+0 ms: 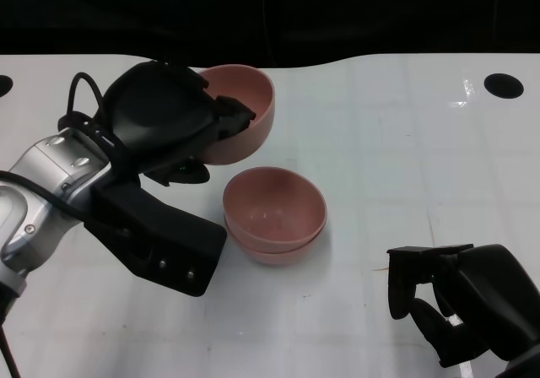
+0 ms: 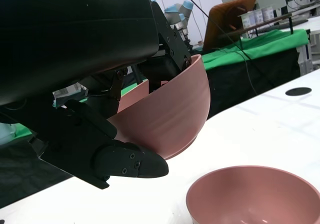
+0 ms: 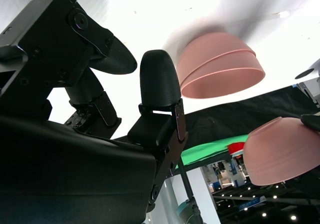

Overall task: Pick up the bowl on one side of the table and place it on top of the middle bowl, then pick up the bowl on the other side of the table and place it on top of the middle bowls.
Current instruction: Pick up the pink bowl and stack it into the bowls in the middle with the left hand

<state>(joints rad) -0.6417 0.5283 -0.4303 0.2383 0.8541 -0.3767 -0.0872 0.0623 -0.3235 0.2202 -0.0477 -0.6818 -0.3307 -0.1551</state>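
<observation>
Robot hand, left (image 1: pixel 173 121): your fingers clamp a tilted bowl (image 1: pixel 245 112), airborne, just above and slightly left of stack (image 1: pixel 274 213).
Robot hand, right (image 1: pixel 460 306): empty, fingers shut.
Done: one bowl stacked.
Left: place yours on top.

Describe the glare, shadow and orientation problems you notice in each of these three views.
Head view: glare on the white table; the stacked bowls cast a soft shadow. Left wrist view: the left hand is a dark mass hiding part of the held bowl. Right wrist view: upside down, table overexposed.

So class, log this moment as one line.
left robot hand: holds pink bowl, tilted, lifted | stack of two bowls: centre | right robot hand: empty
</observation>
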